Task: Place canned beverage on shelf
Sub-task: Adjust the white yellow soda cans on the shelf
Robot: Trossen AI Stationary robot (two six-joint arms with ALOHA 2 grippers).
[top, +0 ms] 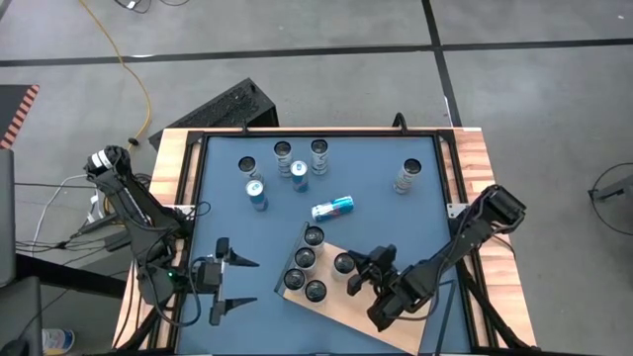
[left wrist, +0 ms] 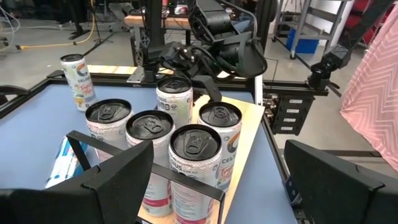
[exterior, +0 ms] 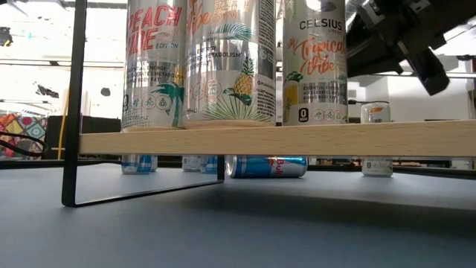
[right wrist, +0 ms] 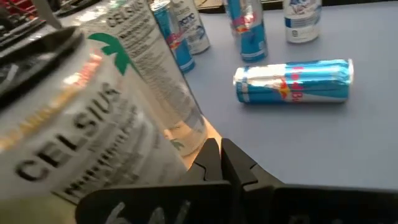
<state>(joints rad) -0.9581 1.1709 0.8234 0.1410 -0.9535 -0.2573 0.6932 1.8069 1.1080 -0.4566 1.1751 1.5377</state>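
The shelf (top: 341,314) is a light-wood board on a dark frame, near the table's front. Several Celsius cans stand on it in a cluster (left wrist: 149,127). My right gripper (top: 358,275) is shut, reaching in from the right. Its fingertips (right wrist: 221,154) are beside the right-most can (top: 343,263), well above the board. My left gripper (top: 242,282) hangs open left of the shelf, pointing at the cans and holding nothing. A blue Red Bull can (top: 332,207) lies on its side on the table beyond the shelf. My right gripper's shut fingertips stand right next to the middle of the right-most can (right wrist: 180,140), coming in at a downward slant from the table's right. I cannot tell whether they touch it. The can stands upright on the board.
Several loose cans stand on the blue table toward the far edge: a group (top: 287,168) at the far left and one (top: 406,176) at the far right. The shelf's dark leg (exterior: 71,112) holds the board above the table. Wooden strips (top: 173,168) edge the table.
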